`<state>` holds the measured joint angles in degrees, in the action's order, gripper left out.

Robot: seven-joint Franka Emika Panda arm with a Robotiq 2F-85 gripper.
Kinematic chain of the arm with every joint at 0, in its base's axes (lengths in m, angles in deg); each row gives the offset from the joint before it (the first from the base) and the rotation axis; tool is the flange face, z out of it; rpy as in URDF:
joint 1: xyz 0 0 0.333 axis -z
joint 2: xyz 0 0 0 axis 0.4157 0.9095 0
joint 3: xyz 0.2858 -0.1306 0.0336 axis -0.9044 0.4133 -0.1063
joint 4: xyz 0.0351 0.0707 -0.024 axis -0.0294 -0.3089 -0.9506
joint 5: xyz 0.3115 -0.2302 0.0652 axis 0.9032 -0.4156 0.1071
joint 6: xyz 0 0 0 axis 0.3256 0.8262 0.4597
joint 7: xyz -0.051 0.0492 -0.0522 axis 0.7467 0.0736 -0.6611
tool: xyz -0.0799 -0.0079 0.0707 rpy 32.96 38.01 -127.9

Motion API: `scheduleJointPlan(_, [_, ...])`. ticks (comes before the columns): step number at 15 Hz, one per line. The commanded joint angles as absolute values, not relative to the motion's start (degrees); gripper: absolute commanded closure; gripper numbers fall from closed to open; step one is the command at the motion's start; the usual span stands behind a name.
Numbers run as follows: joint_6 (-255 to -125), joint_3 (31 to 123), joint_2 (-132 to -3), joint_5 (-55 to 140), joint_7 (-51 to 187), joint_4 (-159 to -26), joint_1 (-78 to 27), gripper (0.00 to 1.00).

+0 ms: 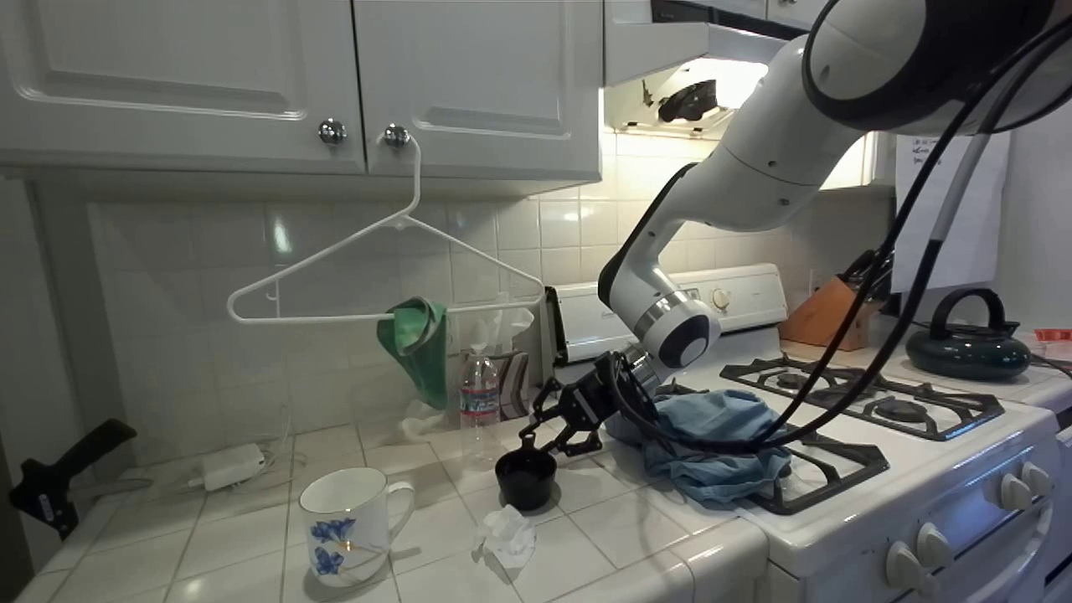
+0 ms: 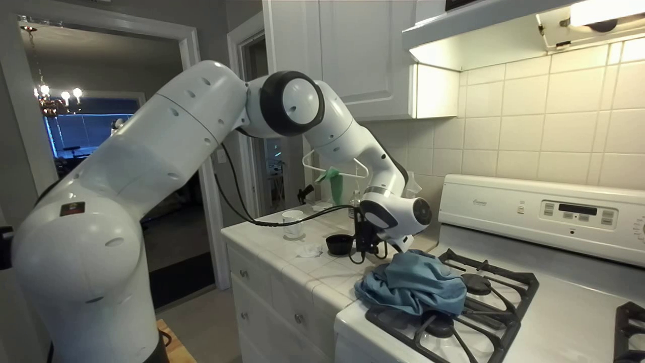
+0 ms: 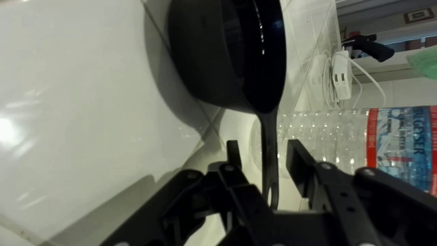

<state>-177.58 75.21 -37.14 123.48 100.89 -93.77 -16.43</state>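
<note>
Two black fingers [image 3: 234,153] stand parted in the wrist view, holding nothing, the handle [image 3: 269,150] of one black measuring cup [image 3: 215,58] between them with a gap on either side. That cup sits upright on the tabletop [image 1: 239,540], just beside one crumpled white scrap [image 1: 508,537]; nearby are one flowered mug [image 1: 345,528], one plastic bottle [image 1: 479,402] and one bunched blue cloth [image 1: 712,461].

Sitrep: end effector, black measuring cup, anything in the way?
End effector open around handle, not gripping. Black measuring cup upright on tiled counter. Geyser water bottle close by, possible snag.
</note>
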Motion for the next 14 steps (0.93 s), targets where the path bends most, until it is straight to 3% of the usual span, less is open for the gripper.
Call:
scheduleJointPlan(1, [-177.55, 74.07, -40.42, 124.94, 101.96, -98.03, -15.95, 0.61])
scheduleJointPlan(10, [-177.46, 73.95, -43.83, 125.21, 102.14, -102.62, -16.09, 0.67])
scheduleJointPlan(14, [-177.47, 74.15, -44.27, 125.3, 102.08, -103.58, -16.1, 0.81])
